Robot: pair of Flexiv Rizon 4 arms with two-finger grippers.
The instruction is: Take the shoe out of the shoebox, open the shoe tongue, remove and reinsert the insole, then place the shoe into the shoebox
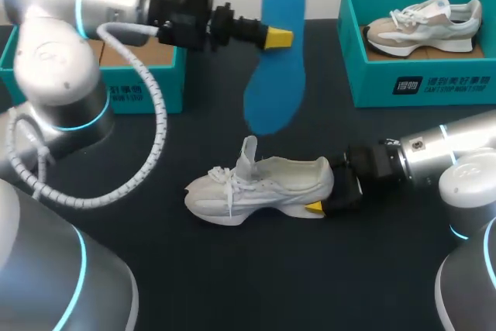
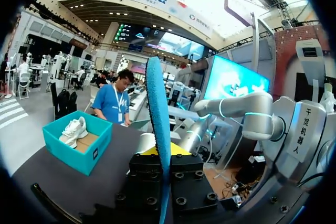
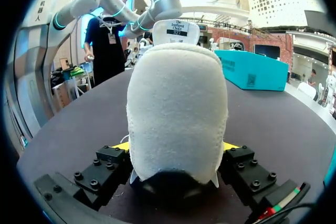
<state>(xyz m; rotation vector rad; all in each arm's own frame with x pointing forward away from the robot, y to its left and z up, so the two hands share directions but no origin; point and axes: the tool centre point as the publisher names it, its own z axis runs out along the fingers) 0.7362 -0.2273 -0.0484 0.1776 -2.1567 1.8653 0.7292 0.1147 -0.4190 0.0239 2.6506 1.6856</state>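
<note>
1. At the table's centre, the white shoe (image 1: 260, 187) stands on its sole. Its toe points to 9 o'clock and its heel to 3, and the tongue (image 1: 249, 153) is pulled upright, so the mouth is open.
2. The right gripper (image 1: 325, 201) is clenched on the heel. The right wrist view shows a yellow tip on each side of it.
3. The left gripper (image 1: 277, 36) grasps the blue insole (image 1: 273, 98), holding it in the air at about 12 o'clock from the shoe and clear of it.
4. The insole's long axis runs roughly 12 to 6, and the shoe's runs 9 to 3. Reinsertion likely needs about a quarter turn from the left arm, feeding one end toward 9 while the right steadies the heel.
5. The teal shoebox (image 1: 147, 87) sits at 10 o'clock.
</note>
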